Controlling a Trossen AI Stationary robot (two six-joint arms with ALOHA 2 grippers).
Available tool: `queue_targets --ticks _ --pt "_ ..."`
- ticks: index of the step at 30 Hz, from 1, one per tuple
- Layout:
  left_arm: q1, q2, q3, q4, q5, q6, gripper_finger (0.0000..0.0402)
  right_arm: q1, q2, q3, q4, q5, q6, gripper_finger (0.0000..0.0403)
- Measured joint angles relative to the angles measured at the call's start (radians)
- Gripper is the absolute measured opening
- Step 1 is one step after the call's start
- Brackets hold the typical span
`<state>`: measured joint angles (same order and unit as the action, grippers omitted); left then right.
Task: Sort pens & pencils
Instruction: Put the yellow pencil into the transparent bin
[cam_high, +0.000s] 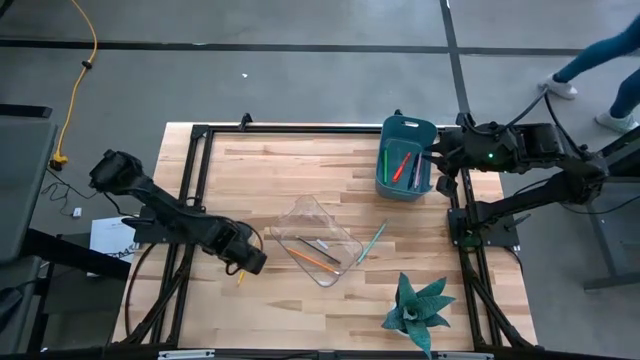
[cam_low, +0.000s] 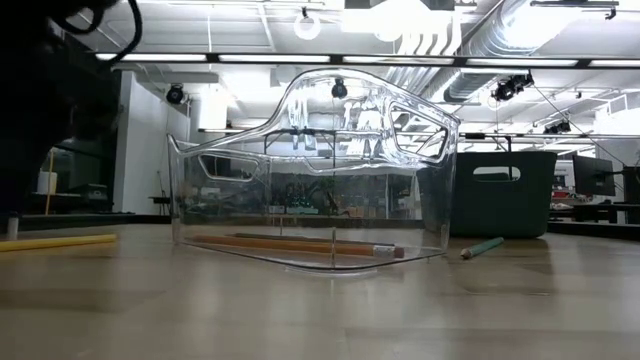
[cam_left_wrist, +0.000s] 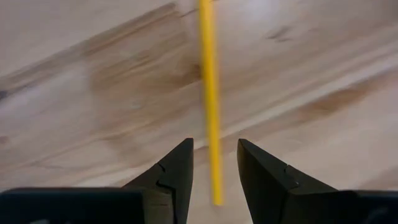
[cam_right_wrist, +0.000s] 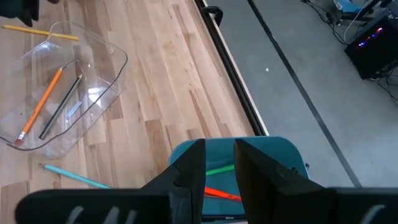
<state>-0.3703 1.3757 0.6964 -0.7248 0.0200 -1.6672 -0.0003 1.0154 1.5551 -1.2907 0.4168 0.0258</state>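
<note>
My left gripper (cam_high: 252, 263) (cam_left_wrist: 214, 143) is open and low over the table's near-left part. Its fingers stand on either side of a yellow pencil (cam_left_wrist: 210, 93) (cam_high: 240, 276) (cam_low: 55, 242) that lies flat on the wood, apparently untouched. A clear bin (cam_high: 318, 240) (cam_low: 310, 180) holds an orange pencil (cam_right_wrist: 38, 107) and a dark stick (cam_right_wrist: 61, 107). A pale teal pencil (cam_high: 372, 243) (cam_low: 482, 247) lies on the table right of it. My right gripper (cam_high: 437, 165) (cam_right_wrist: 219, 144) hangs open over the teal bin (cam_high: 405, 158), which holds a red-orange pen (cam_right_wrist: 219, 193) and a green pen (cam_right_wrist: 219, 168).
A teal paper plant (cam_high: 415, 310) stands near the table's near-right corner. The black frame rails (cam_high: 190, 200) run along the table's left and right sides. A person's legs (cam_high: 600, 60) show on the floor beyond the far-right corner.
</note>
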Motion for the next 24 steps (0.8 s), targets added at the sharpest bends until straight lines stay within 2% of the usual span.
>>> queue_targets --ticks 10,24 --pt "0.004 0.084 0.043 -0.012 -0.002 0.011 0.0110 0.000 0.000 0.000 0.001 0.000 -0.014 0.0075" --pt "0.004 0.162 0.044 0.014 0.015 0.010 0.0110 0.000 0.000 0.000 0.001 0.000 -0.026 0.0075"
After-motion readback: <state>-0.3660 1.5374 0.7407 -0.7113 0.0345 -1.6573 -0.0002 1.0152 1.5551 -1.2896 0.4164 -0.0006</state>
